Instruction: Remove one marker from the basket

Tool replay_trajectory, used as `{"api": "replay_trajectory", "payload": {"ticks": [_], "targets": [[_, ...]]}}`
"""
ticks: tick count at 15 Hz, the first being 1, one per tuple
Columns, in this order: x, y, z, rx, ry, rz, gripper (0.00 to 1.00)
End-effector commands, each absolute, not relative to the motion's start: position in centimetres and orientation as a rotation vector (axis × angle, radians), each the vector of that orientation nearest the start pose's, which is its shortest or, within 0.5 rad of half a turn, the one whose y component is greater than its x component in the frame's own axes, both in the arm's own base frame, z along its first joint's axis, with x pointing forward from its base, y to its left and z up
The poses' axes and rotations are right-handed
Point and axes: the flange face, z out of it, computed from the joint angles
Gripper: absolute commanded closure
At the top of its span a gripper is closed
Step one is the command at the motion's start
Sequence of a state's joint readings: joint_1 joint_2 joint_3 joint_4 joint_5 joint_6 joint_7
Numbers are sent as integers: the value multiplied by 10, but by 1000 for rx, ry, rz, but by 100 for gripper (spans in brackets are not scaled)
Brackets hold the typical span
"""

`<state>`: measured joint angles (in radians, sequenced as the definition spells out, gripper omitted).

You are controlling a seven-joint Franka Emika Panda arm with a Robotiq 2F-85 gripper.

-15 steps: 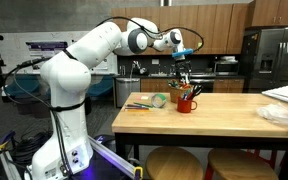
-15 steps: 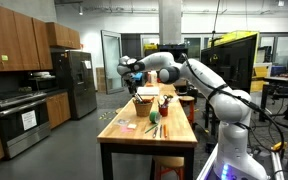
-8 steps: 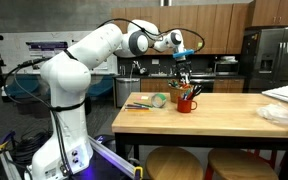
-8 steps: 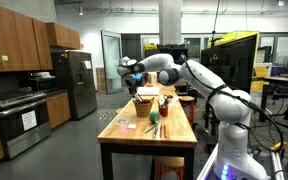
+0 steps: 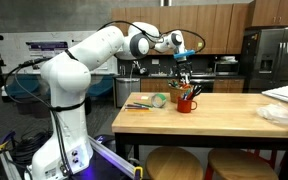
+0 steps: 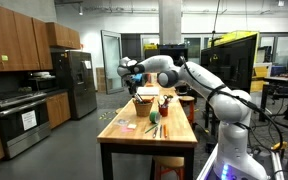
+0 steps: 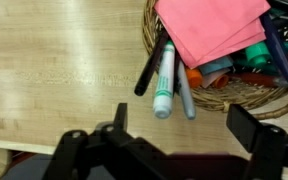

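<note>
Claw (image 7: pixel 181 118) gapes empty, the green-tipped marker (image 7: pixel 163 80) lying just ahead across the basket (image 7: pixel 224 101) rim.

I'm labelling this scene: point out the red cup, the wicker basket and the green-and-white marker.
red cup (image 5: pixel 187 104), in an exterior view, on its front wall.
wicker basket (image 7: pixel 229 101), wrist view, on its woven rim.
green-and-white marker (image 7: pixel 164 78), wrist view, on the middle of its barrel.

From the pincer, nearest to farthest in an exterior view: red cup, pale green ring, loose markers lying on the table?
From the pincer, in an exterior view:
1. Red cup, just below it.
2. Green ring, picture-left of the cup.
3. Loose markers, farthest picture-left.
</note>
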<state>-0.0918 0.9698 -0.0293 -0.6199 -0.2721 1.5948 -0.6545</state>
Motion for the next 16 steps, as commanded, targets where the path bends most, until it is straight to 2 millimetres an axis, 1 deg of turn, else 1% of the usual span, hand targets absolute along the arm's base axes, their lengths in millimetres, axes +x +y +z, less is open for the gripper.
{"api": "replay_trajectory", "payload": {"ticks": [1, 8, 16], "targets": [[775, -114, 425, -3276, -964, 150, 0], [775, -117, 433, -3297, -966, 145, 0], [771, -124, 432, -3307, -950, 190, 0]]}}
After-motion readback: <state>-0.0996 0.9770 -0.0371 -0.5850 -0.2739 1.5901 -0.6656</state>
